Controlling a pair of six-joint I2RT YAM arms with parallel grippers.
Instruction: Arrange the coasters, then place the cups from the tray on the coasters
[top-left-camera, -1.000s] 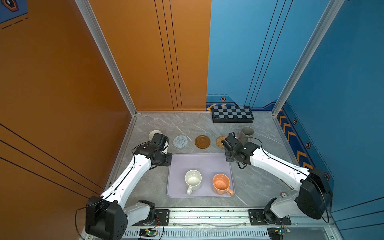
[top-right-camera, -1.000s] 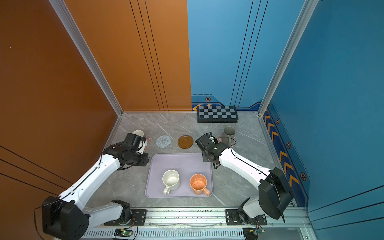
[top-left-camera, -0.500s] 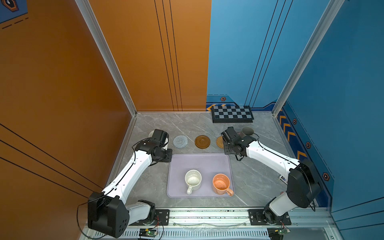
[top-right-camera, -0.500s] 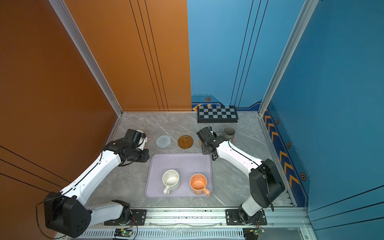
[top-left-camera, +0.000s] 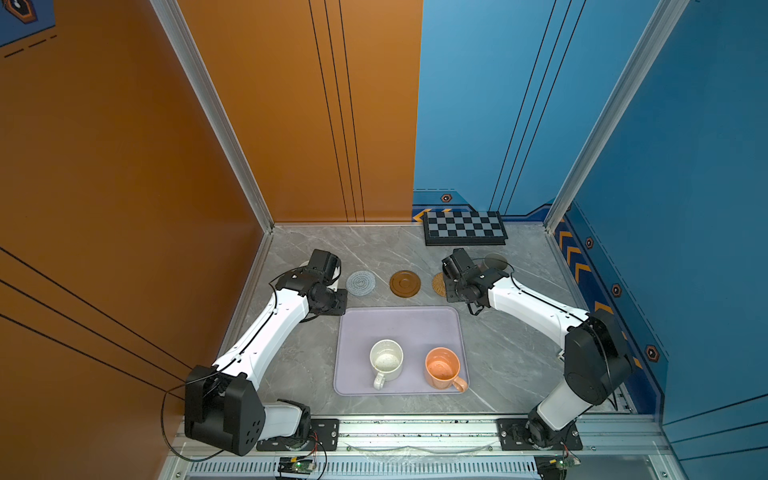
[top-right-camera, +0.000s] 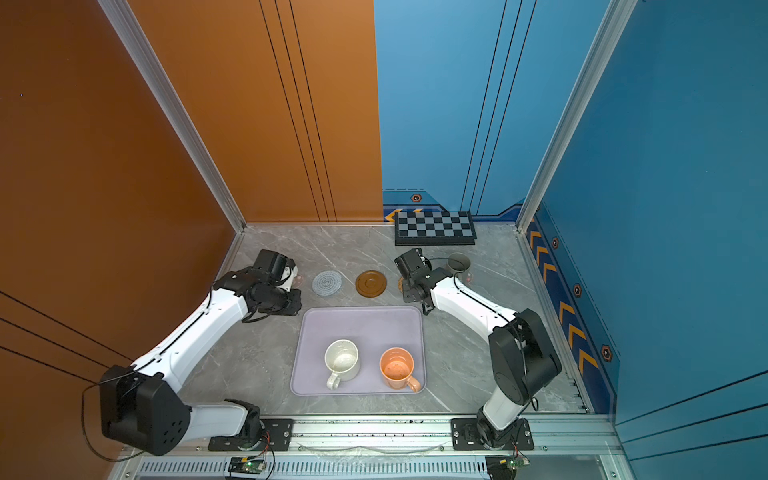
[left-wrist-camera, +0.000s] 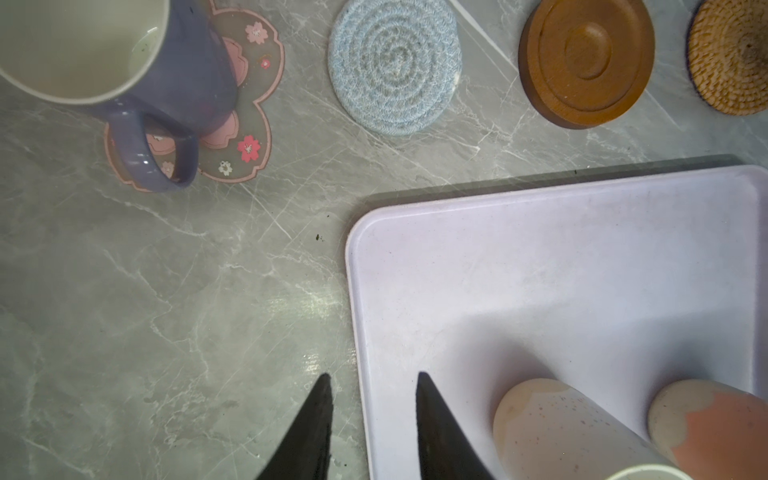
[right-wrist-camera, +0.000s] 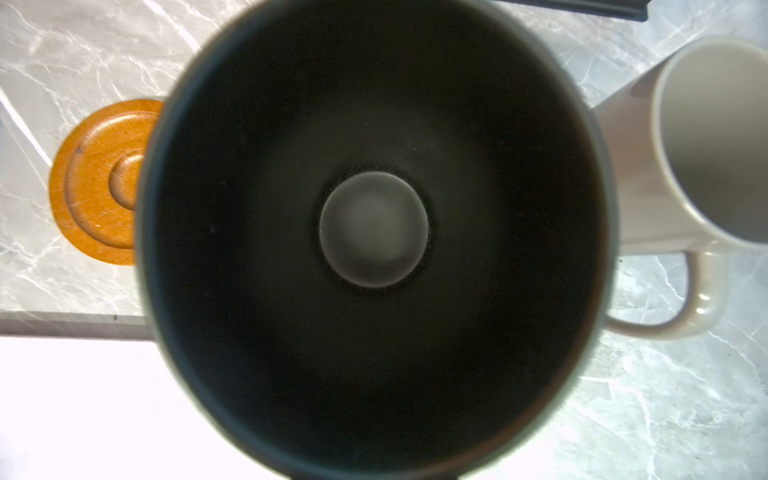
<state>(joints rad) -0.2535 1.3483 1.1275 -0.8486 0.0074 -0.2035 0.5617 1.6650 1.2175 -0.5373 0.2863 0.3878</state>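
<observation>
1. Since a second ago the right arm (top-left-camera: 536, 303) has shifted a little farther back above the rattan coaster (top-left-camera: 437, 284), and the left arm (top-left-camera: 270, 332) has pushed farther back.
2. We see the right gripper (top-left-camera: 455, 289) pinching the black cup (right-wrist-camera: 374, 228), which hangs between the wooden coaster (top-left-camera: 404, 284) and the grey cup (top-left-camera: 494, 262). We cannot tell whether it touches the rattan.
3. We find the left gripper (left-wrist-camera: 372, 374) spread and empty above the surface (top-left-camera: 299, 365), at the tray's rim.
4. The lavender cup (left-wrist-camera: 124, 62) stands on a pink flower coaster (left-wrist-camera: 249, 145); the spiral coaster (top-left-camera: 360, 283) lies bare.
5. The white speckled cup (top-left-camera: 386, 359) and orange cup (top-left-camera: 442, 368) stand in the tray.
</observation>
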